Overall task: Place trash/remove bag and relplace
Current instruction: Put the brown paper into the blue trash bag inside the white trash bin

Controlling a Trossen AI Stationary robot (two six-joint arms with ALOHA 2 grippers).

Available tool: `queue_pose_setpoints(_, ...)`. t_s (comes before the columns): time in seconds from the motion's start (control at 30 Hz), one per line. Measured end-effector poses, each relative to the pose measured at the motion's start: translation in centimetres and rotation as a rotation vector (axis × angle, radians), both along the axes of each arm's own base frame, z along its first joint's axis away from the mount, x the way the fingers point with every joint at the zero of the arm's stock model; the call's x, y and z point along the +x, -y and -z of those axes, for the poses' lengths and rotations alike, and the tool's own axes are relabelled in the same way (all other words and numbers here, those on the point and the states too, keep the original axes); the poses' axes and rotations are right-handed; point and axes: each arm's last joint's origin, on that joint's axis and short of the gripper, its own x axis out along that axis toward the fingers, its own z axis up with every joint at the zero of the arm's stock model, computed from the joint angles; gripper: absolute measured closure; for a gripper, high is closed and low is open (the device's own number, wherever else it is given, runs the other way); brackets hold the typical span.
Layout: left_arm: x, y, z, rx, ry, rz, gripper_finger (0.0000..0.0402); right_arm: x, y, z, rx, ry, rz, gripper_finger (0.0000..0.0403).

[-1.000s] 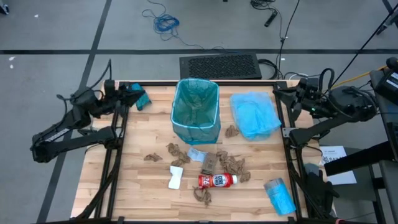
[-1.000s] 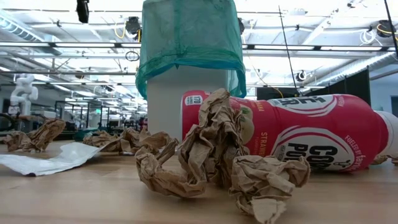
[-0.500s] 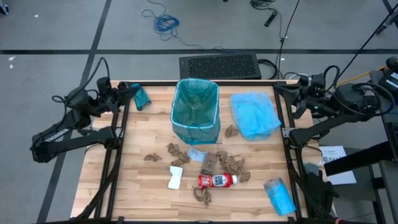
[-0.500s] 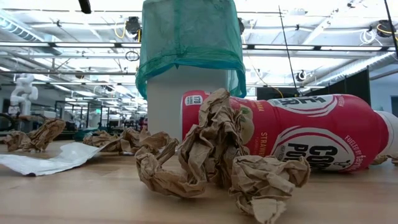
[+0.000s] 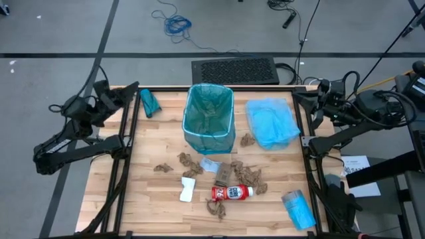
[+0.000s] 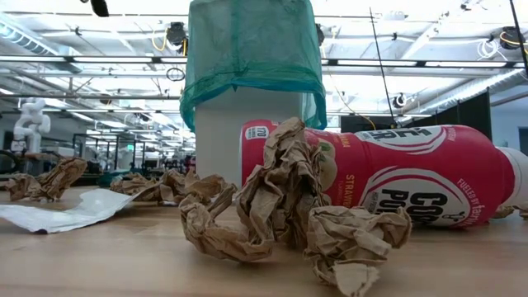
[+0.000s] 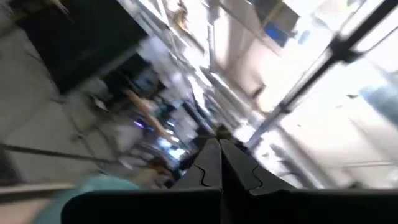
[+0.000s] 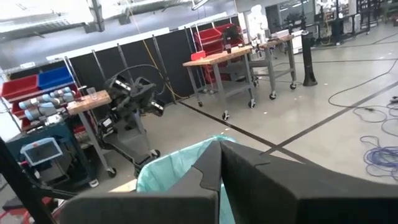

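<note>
The trash lies scattered on the wooden table [image 5: 153, 206] in front of the teal-lined bin [image 5: 210, 118]: we see crumpled brown paper wads [image 5: 250, 176], a red-and-white bottle [image 5: 232, 192] on its side, a white packet [image 5: 187, 188] and a pale blue scrap [image 5: 210, 164]. The left gripper [image 5: 133, 89] sits at the table's far left corner, its fingers pressed together on nothing. The right gripper [image 5: 304, 101] waits at the far right edge, likewise closed and empty.

wooden table [image 5: 146, 199], lined bin [image 5: 210, 118], trash [image 5: 232, 192]
</note>
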Motion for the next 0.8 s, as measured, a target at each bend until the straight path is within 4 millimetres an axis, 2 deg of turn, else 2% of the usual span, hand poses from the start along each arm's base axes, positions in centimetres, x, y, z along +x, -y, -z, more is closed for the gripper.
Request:
queue_pose_setpoints(0.17,0.4,-0.2,0.1,0.013,-0.031,-0.009,0.0402,0.0,0.0,0.0,-0.003,-0.003,0.006,0.0403)
queue_pose_setpoints(0.37,0.1,-0.5,0.1,-0.067,0.027,-0.106,0.0402,0.1,0.0,0.0,-0.004,-0.004,0.006,0.0403)
queue_pose_setpoints(0.53,-0.2,-0.3,-0.1,-0.063,0.043,-0.113,0.0402,0.3,-0.1,0.1,-0.005,-0.011,0.005,0.0403)
queue_pose_setpoints(0.8,-0.1,-0.4,0.1,-0.068,0.021,-0.115,0.0402,1.6,-0.5,0.2,-0.038,-0.044,0.005,0.0403)
